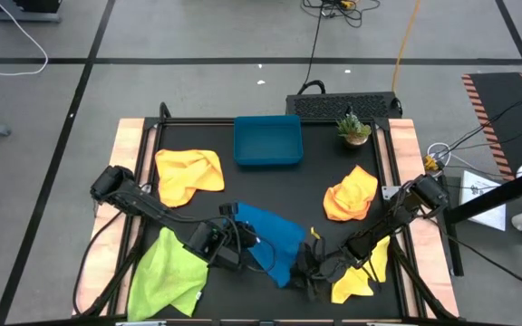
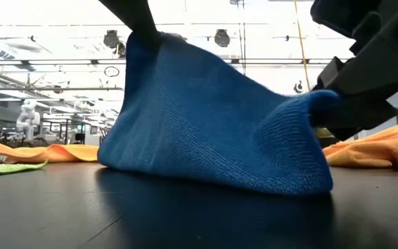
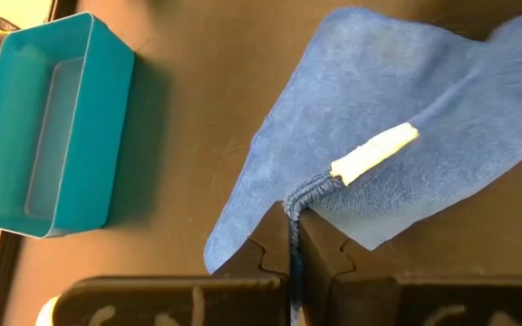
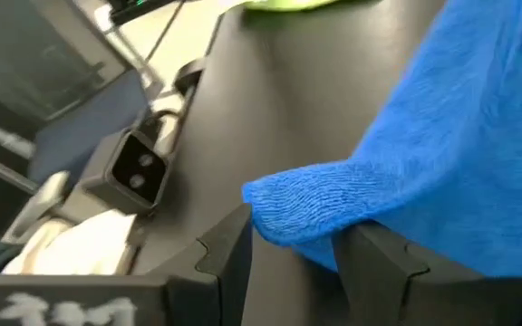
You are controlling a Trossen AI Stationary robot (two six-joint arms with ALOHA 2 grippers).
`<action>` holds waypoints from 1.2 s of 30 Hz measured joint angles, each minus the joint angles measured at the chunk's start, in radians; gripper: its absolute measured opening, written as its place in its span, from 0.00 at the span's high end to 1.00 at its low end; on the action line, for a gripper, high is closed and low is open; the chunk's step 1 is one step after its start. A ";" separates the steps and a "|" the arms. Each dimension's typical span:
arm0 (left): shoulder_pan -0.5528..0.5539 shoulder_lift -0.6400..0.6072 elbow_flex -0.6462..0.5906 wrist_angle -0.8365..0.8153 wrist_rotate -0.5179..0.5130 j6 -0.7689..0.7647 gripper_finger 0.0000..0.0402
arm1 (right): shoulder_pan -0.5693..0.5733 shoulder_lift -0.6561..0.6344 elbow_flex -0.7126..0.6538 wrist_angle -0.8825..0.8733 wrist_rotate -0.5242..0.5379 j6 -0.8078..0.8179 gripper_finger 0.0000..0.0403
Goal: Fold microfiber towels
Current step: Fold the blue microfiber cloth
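The blue microfiber towel (image 2: 213, 124) is soft cloth with a fine ribbed, looped weave and a matt nap. A small white fabric label (image 3: 374, 153) is sewn at its hem. The rigid blue rectangular tray (image 3: 48, 127) looks like smooth plastic with a slight sheen. The black tabletop (image 2: 81, 214) is smooth and faintly glossy; its side rails (image 1: 130, 136) look like pale wood.
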 joint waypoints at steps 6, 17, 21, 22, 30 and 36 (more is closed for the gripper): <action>-0.020 0.000 0.000 -0.002 0.002 -0.003 0.99 | -0.002 0.000 0.000 0.016 0.019 -0.014 0.68; -0.057 0.001 0.000 -0.006 0.016 -0.021 0.98 | -0.002 0.000 0.000 0.011 0.016 -0.045 0.98; -0.074 0.001 0.000 -0.010 0.027 -0.041 0.98 | 0.007 -0.009 0.000 0.002 -0.008 -0.039 0.99; -0.081 0.001 0.000 -0.010 0.031 -0.052 0.99 | 0.013 -0.017 0.000 0.001 -0.011 -0.039 0.99; -0.155 0.002 -0.037 0.001 0.051 -0.179 0.99 | 0.094 -0.069 0.000 -0.016 -0.010 -0.052 1.00; -0.228 0.002 -0.084 0.152 0.084 -0.290 0.99 | 0.159 -0.102 0.000 -0.135 -0.013 0.008 1.00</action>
